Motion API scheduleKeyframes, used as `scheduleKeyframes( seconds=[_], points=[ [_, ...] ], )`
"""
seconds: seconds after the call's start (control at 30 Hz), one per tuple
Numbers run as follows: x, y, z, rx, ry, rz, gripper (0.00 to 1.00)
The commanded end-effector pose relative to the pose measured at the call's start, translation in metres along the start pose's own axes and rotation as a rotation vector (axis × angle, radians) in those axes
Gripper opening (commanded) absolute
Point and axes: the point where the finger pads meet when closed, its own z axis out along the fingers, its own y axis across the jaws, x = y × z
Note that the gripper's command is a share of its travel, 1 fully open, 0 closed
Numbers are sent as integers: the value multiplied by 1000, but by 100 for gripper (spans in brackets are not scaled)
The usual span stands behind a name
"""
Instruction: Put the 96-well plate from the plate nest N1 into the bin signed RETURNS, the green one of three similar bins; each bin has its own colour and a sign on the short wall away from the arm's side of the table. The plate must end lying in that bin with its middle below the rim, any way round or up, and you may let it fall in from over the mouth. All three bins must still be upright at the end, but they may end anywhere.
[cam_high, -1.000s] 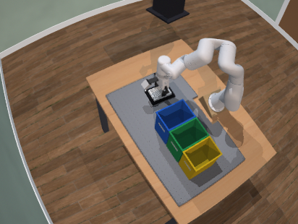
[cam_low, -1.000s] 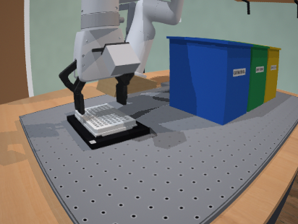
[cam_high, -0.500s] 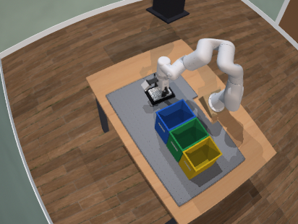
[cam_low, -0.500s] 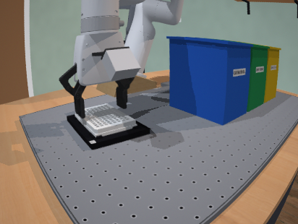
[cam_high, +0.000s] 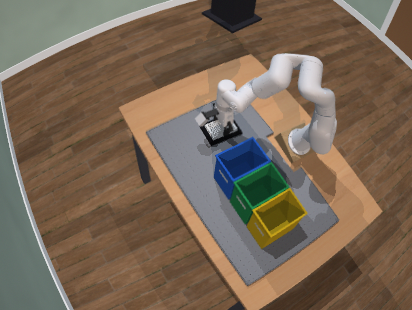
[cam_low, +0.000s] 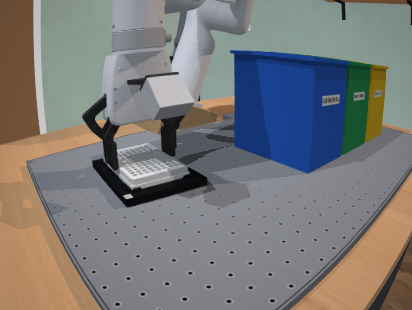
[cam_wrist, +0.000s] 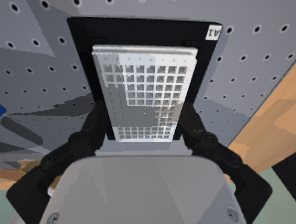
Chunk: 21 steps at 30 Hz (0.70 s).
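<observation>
Both fingers of the end effector (cam_low: 140, 151) (spread wide) flank the 96-well plate's (cam_low: 150, 167) long edges.

plate (cam_low: 150, 166) on nest (cam_low: 165, 189) — gripper (cam_low: 140, 149) astride it | three bins (cam_low: 287, 115) in a row beside

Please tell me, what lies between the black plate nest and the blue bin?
Only bare grey perforated board, crossed by shadow. Nothing stands between the nest and the blue bin; the exterior view shows this best.
</observation>
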Motion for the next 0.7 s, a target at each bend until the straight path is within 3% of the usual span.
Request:
scheduleKeyframes(
  seconds=[0.0,0.63,0.67],
  points=[
    [1,1,1,-4,3,0,100],
    [1,1,2,-4,3,0,100],
    [1,1,1,-4,3,0,0]
  ],
)
